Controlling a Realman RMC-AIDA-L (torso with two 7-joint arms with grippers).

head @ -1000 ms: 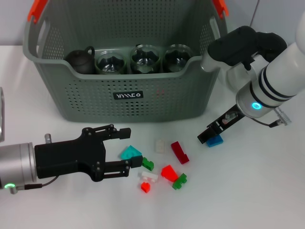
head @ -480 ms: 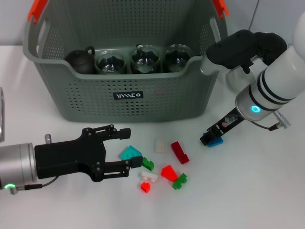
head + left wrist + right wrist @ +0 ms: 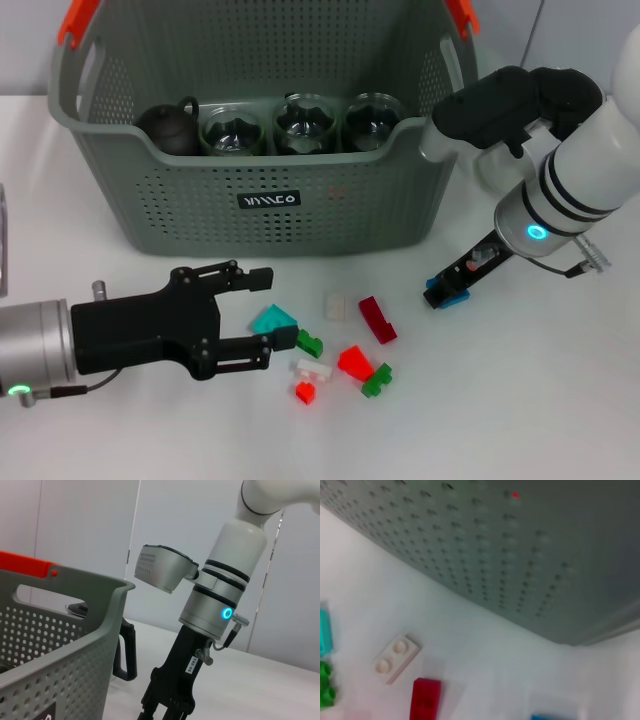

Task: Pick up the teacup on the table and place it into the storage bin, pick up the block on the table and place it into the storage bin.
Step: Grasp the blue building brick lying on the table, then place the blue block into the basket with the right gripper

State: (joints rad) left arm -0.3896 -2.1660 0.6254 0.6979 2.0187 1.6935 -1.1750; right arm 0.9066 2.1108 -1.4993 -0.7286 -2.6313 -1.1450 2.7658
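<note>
The grey-green storage bin (image 3: 330,215) stands at the back and holds three glass teacups (image 3: 300,125) and a dark teapot (image 3: 168,128). Several small blocks lie on the table in front of it. My right gripper (image 3: 440,292) is low at the bin's right front corner, closing on a blue block (image 3: 455,298) just at the table. That block shows at the edge of the right wrist view (image 3: 545,717). My left gripper (image 3: 262,314) is open and raised above the table, its fingers higher than a cyan block (image 3: 275,320) on the table. The left wrist view shows the right arm (image 3: 215,610).
A white block (image 3: 335,305), a dark red block (image 3: 376,318), a red block (image 3: 352,360), green blocks (image 3: 378,378) and a small red-and-white piece (image 3: 310,378) lie between the grippers. The bin wall (image 3: 495,555) fills the right wrist view's upper part.
My right arm has shifted slightly, and its gripper tip has moved a little to the right, over the blue block. The left arm has not moved.
</note>
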